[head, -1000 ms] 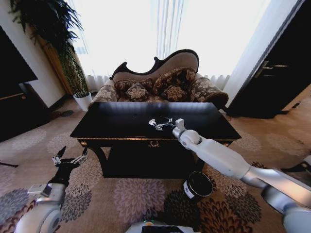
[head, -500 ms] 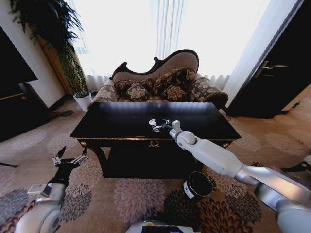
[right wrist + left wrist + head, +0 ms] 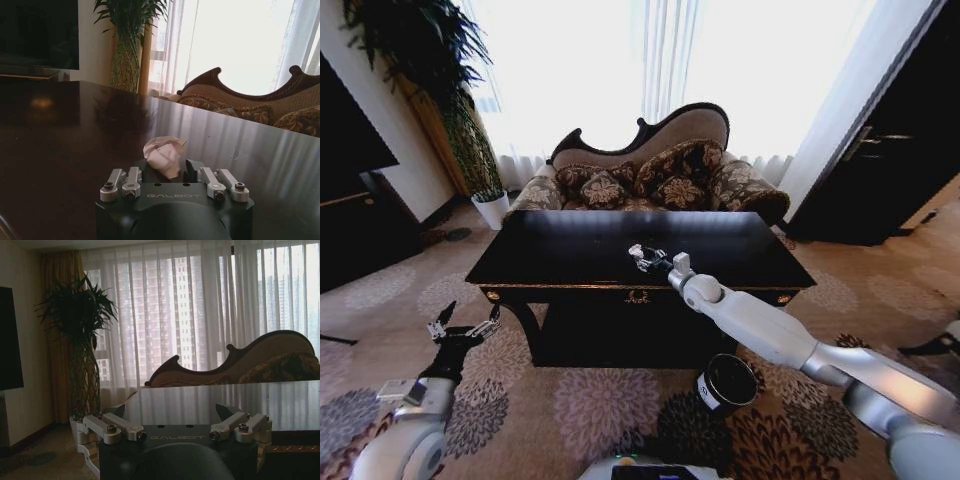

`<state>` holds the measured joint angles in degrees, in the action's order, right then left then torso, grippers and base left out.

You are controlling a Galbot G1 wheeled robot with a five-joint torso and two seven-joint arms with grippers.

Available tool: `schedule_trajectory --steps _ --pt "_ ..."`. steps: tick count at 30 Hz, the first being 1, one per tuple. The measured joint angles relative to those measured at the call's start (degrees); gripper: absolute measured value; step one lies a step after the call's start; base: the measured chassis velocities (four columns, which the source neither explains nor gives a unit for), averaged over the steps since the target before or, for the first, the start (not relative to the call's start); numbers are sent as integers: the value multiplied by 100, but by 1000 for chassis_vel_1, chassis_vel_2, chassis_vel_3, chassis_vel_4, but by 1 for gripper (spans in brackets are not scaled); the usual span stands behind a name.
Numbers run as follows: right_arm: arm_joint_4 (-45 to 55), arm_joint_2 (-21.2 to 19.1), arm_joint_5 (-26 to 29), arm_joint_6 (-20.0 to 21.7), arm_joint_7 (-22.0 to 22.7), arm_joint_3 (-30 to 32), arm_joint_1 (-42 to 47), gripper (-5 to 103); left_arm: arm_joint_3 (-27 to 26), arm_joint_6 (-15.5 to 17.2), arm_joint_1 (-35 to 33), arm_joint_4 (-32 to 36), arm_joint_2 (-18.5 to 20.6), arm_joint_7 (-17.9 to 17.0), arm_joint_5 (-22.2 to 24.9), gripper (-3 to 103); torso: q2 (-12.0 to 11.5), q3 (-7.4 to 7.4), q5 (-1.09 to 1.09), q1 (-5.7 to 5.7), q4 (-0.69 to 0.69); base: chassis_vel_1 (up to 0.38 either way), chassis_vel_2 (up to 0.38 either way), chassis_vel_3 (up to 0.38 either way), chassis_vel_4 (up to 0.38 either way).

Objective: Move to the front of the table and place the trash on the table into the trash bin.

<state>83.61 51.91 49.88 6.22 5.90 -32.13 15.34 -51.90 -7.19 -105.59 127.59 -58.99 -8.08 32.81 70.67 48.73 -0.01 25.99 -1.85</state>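
My right claw (image 3: 175, 172) sits low over the counter (image 3: 570, 250), near the middle of its front edge, closing on a white paper lump (image 3: 163, 156) between its fingers. I'd expect the grip to be shallow, so I want a slow, level lift before swinging toward the trash bin (image 3: 728, 382), which stands on the carpet below the counter's front right corner. My left claw (image 3: 460, 325) hangs idle, open, off the front left corner. The right wrist view shows the lump plainly; from the head view I see it at the claw's fingertips, and that view gives me the bin.
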Motion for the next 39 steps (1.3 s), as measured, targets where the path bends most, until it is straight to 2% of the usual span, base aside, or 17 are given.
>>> schedule_trajectory --steps 3,6,8,11,13,21,29,31,33,37,39 --pt "41 -57 -42 -13 -38 30 47 31 0 0 0 0 0 0 0 100 0 0 0 0 -1 0 0 0 0" --pt "67 -74 -43 -14 -42 59 83 25 0 0 0 0 0 0 0 100 0 1 0 0 0 0 0 0 0" --pt "102 -102 -43 -14 -42 89 128 15 0 0 0 0 0 0 0 100 0 1 0 0 0 0 0 0 0" --pt "124 -117 -43 -14 -42 113 155 9 0 0 0 0 0 0 0 100 0 1 0 0 0 0 0 0 0" --pt "166 -135 -33 -14 -34 180 220 1 0 0 0 0 0 0 0 100 -1 2 0 1 -1 0 0 0 0" --pt "511 -275 28 7 37 510 618 0 0 0 0 0 0 0 0 100 -1 2 0 2 -1 0 0 0 0" --pt "1155 -616 24 78 78 1312 1454 0 0 0 0 0 0 0 0 100 -2 3 1 2 -2 0 0 0 0" --pt "1446 -749 -33 93 89 1803 1855 0 0 0 0 0 0 0 0 100 -3 4 3 3 -2 0 0 0 0" --pt "1535 -792 -75 91 84 1995 1994 0 0 0 0 0 0 0 0 100 -3 4 2 2 -1 0 0 0 0" --pt "1925 -942 -318 5 -26 3046 2946 0 0 0 0 0 0 0 0 100 -2 2 1 1 -3 0 0 0 0" --pt "1994 -953 -366 -22 -45 3270 3176 0 0 0 0 0 0 0 0 100 -2 2 1 2 -2 0 0 0 0"
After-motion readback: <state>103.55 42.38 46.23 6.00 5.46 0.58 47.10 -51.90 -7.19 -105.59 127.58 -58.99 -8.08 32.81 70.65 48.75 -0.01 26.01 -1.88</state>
